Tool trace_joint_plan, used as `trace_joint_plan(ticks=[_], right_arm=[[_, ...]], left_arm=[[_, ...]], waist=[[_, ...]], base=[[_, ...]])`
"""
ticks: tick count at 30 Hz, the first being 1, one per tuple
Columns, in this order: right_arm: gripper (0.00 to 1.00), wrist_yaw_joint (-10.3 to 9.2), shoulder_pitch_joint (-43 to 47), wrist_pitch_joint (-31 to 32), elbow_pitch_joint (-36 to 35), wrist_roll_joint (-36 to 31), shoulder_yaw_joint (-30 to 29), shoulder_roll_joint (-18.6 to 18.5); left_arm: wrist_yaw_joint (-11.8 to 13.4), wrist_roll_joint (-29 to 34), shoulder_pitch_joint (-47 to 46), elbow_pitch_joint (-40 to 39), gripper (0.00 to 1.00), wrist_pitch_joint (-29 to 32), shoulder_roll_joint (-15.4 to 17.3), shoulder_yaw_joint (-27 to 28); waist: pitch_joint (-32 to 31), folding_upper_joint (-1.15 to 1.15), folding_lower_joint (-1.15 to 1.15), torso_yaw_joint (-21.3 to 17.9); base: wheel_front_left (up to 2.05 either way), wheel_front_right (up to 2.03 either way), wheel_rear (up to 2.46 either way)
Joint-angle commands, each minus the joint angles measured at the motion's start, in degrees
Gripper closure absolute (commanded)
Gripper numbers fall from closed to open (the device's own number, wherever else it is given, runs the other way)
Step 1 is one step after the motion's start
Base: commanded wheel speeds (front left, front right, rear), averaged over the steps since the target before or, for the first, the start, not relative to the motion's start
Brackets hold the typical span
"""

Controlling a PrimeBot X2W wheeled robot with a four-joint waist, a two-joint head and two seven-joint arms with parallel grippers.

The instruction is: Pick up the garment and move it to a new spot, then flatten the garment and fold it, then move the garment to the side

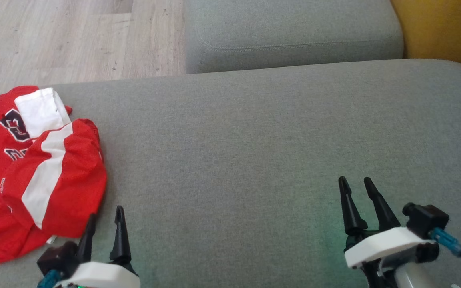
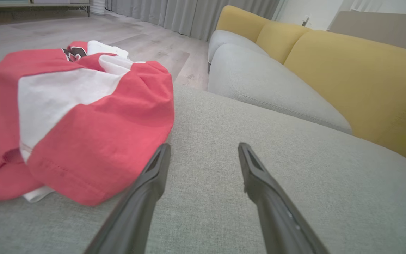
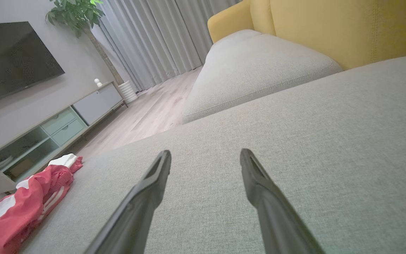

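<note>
A red garment with white stripes and dark lettering lies crumpled at the left edge of the grey sofa cushion. In the left wrist view the garment is heaped just left of my fingers. My left gripper hovers open beside the garment's near right corner, holding nothing. My right gripper stands open over bare cushion far to the right. In the right wrist view the garment shows at the lower left, away from the open right gripper.
A second grey seat cushion lies beyond the big one, with yellow backrests to the right. Wooden floor runs past the cushion's left and far edge. A TV cabinet stands across the room.
</note>
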Motion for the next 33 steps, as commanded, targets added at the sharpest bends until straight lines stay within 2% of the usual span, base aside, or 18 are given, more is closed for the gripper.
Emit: trace_joint_plan(ticks=[1,13,20,33], right_arm=[[0.00,-0.03,-3.3,-1.1,-2.3,-2.2,1.4,-0.6],[0.00,-0.03,-3.3,-3.1,-2.8,-11.0,2.6,-0.4],[0.00,-0.04,-3.0,-4.6,-0.7,-16.0,1.8,-0.2],[0.00,-0.04,-2.9,-6.8,4.0,-21.5,-0.1,0.2]], left_arm=[[0.4,1.9,-1.3,-2.1,0.00,-0.9,1.1,0.7],[1.0,9.0,-0.1,-1.7,0.00,-2.9,1.9,0.1],[0.8,12.8,0.2,1.5,0.00,-4.4,2.0,0.1],[0.0,14.3,-0.2,4.8,0.00,-6.6,0.2,3.1]], waist=[[0.0,0.00,0.00,0.1],[-0.6,0.00,0.00,0.3],[-1.1,0.00,0.00,0.8],[-1.6,0.00,0.00,1.2]], base=[[0.00,0.00,0.00],[0.00,0.00,0.00],[0.00,0.00,0.00],[0.00,0.00,0.00]])
